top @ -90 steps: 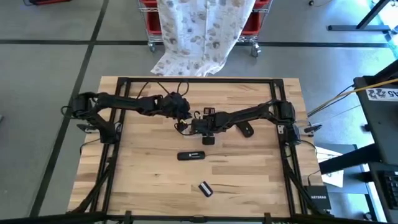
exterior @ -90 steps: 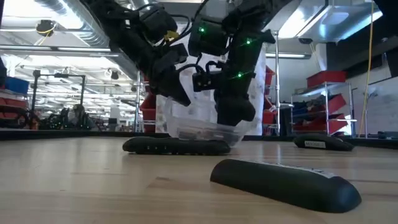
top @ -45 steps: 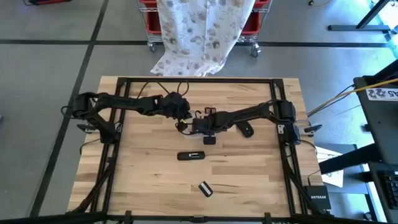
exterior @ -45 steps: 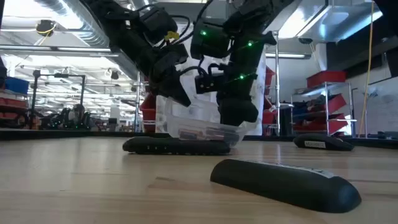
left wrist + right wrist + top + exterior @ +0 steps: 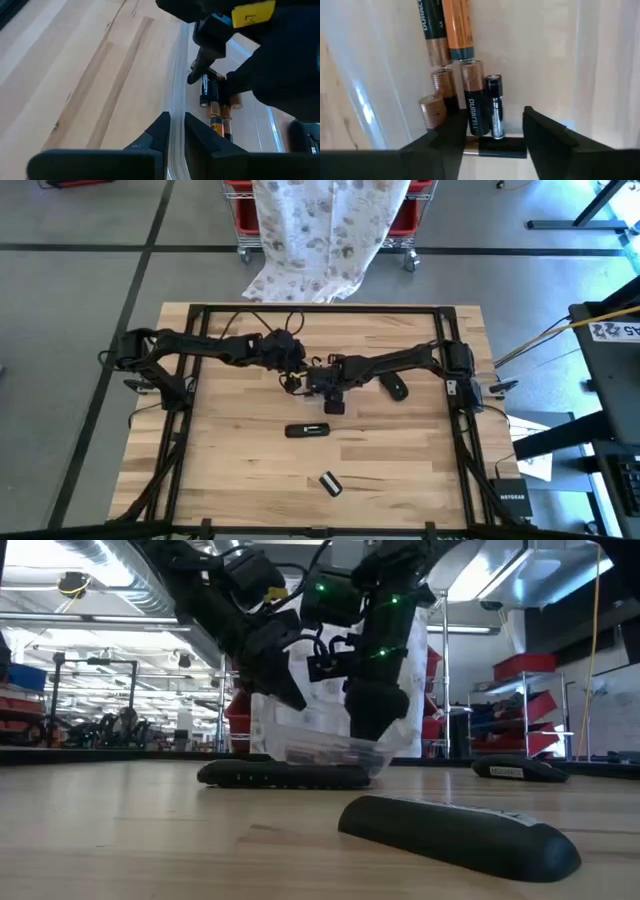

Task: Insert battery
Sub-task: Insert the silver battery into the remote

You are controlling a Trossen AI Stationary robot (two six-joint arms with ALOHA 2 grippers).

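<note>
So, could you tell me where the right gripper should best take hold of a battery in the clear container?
Probably around the middle of one battery, coming straight down from above: they lie flat, packed side by side, so the right gripper should straddle its round sides.

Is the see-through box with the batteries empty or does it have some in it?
It has some. The right wrist view shows several batteries lying in the clear container, with the open right gripper over them.
</note>
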